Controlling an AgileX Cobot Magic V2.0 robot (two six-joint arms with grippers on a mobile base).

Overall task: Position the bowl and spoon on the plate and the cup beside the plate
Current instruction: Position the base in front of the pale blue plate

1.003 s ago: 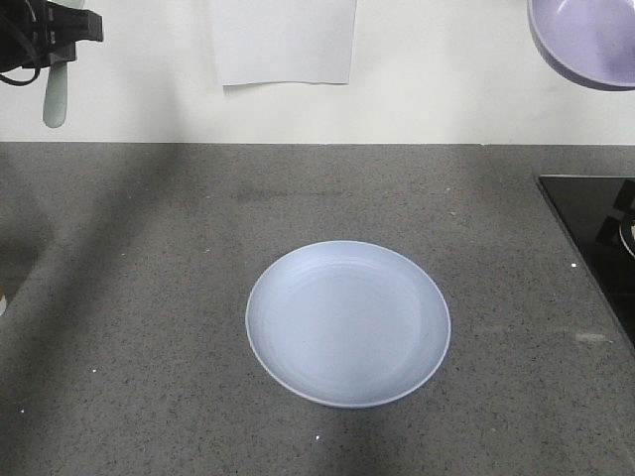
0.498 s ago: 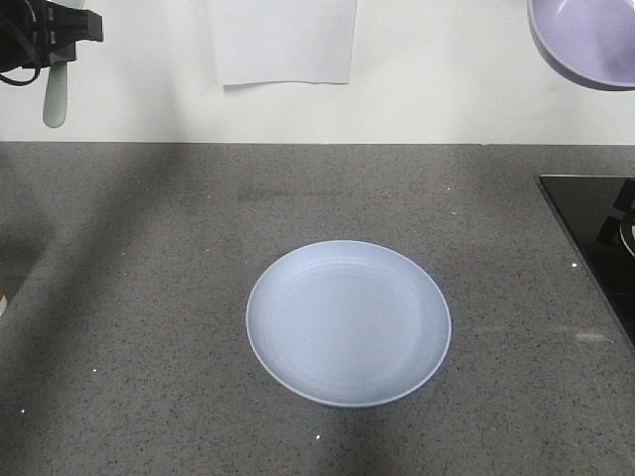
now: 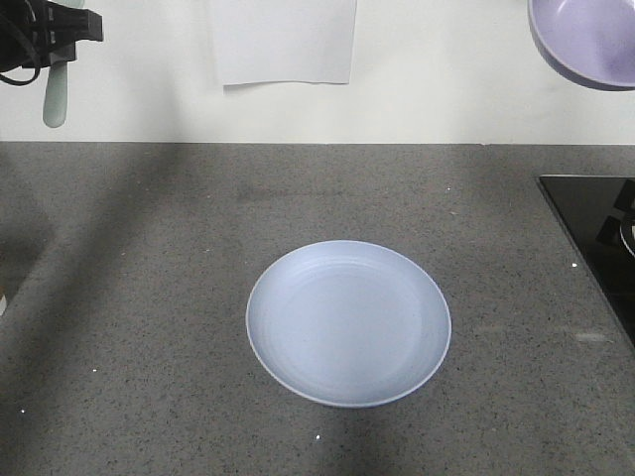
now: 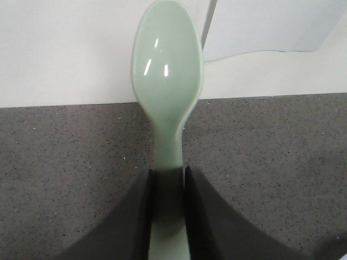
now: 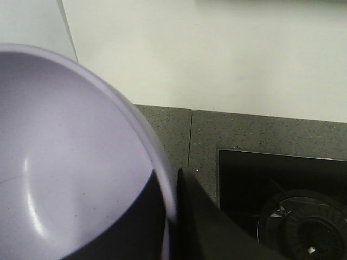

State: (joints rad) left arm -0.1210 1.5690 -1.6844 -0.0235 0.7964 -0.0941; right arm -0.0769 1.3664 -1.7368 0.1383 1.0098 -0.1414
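The pale blue plate (image 3: 348, 323) lies flat on the grey counter, with nothing on it. High at the top left, my left gripper (image 3: 60, 45) is shut on the mint-green spoon (image 3: 55, 97), which hangs down against the wall. In the left wrist view the spoon (image 4: 168, 81) sticks out past the jaws, its handle pinched at my left gripper (image 4: 168, 179). At the top right the lavender bowl (image 3: 585, 40) is held up in the air. My right gripper (image 5: 172, 187) is shut on the bowl's rim (image 5: 157, 157), one finger inside. The cup is out of view.
A white paper sheet (image 3: 285, 42) hangs on the back wall. A black stove top (image 3: 595, 238) with a burner (image 5: 303, 227) sits at the counter's right edge. A seam (image 5: 190, 138) runs through the counter beside it.
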